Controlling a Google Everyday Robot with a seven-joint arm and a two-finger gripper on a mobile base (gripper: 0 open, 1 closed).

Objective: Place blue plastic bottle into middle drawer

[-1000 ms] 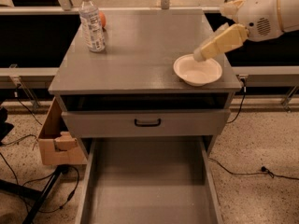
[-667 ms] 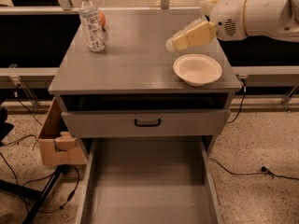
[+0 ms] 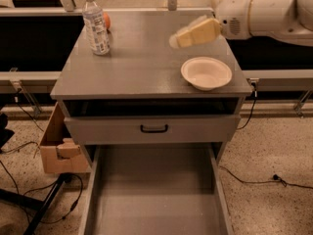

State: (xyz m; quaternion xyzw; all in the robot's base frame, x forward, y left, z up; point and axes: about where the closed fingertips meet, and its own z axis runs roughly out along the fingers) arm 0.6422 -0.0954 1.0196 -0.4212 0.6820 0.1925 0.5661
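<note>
The blue plastic bottle [image 3: 96, 26] stands upright at the back left of the grey cabinet top [image 3: 142, 62], with its white cap on. The middle drawer [image 3: 154, 199] is pulled out wide open at the bottom front, and its flat grey floor is bare. My gripper [image 3: 180, 38] hovers above the back middle-right of the cabinet top. It is well to the right of the bottle, holds nothing, and sits just above and left of a white bowl [image 3: 206, 73].
An orange ball [image 3: 106, 19] sits just behind the bottle. A closed grey drawer front with a black handle [image 3: 154, 128] lies above the open drawer. A cardboard box [image 3: 56, 148] and cables lie on the floor at the left.
My gripper has moved left and a little back, from over the white bowl to over the middle of the cabinet top. The bottle and drawer have not moved.
</note>
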